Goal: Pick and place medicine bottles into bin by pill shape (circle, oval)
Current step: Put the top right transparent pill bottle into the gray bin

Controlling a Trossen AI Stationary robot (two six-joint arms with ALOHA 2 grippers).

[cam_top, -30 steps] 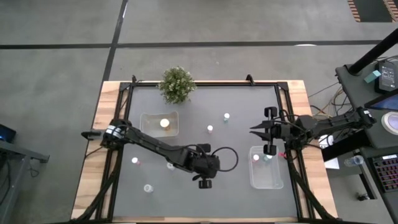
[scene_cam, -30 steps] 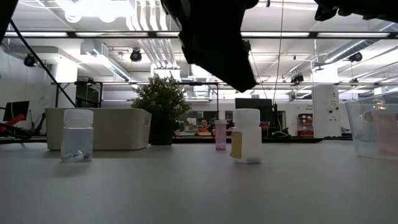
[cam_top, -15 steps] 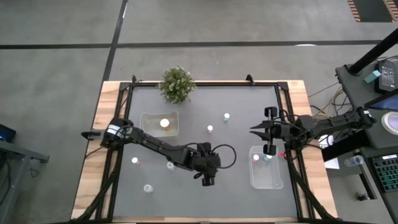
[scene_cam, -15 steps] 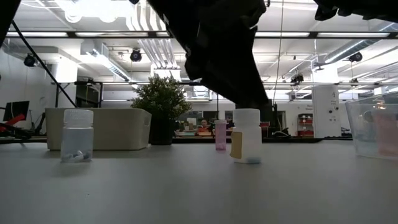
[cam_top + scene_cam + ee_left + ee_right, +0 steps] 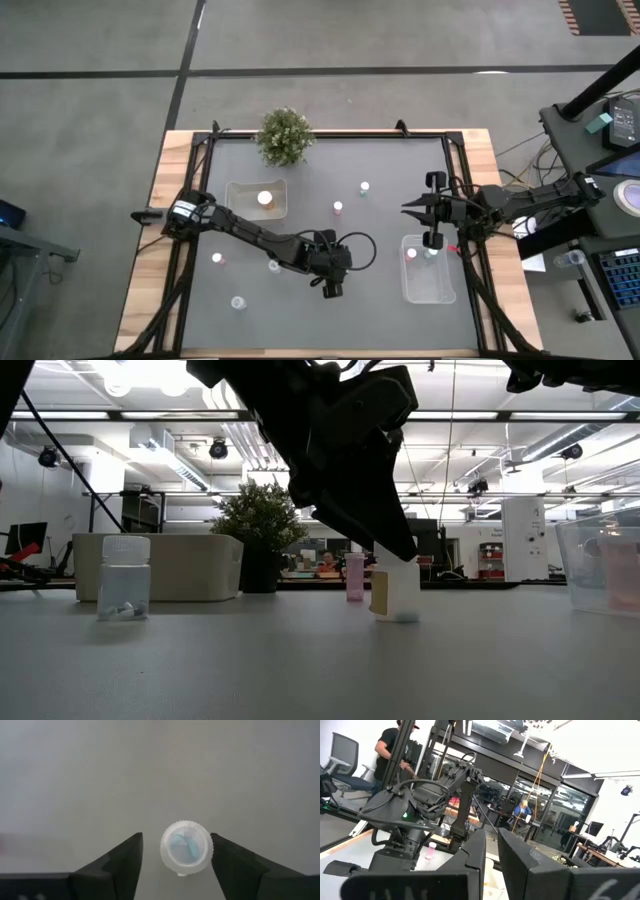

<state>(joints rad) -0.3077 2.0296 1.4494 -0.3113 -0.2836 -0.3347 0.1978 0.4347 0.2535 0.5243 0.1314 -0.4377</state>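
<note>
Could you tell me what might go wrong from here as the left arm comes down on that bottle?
The small white-capped bottle sits off-centre between the open left gripper, nearly against one finger; that finger could catch the cap and tip it before the jaws close. In the low view the arm hides the bottle's top, so height is hard to judge; pressing too low might jam it into the grey table. The right gripper waits shut above the clear plastic bin.

We see a dark grey table (image 5: 330, 180) with pale wooden edges. On it stand a green potted plant (image 5: 284, 135), two clear plastic bins (image 5: 241, 190) (image 5: 430, 290), and small white-capped medicine bottles (image 5: 338, 207) scattered well apart.
</note>
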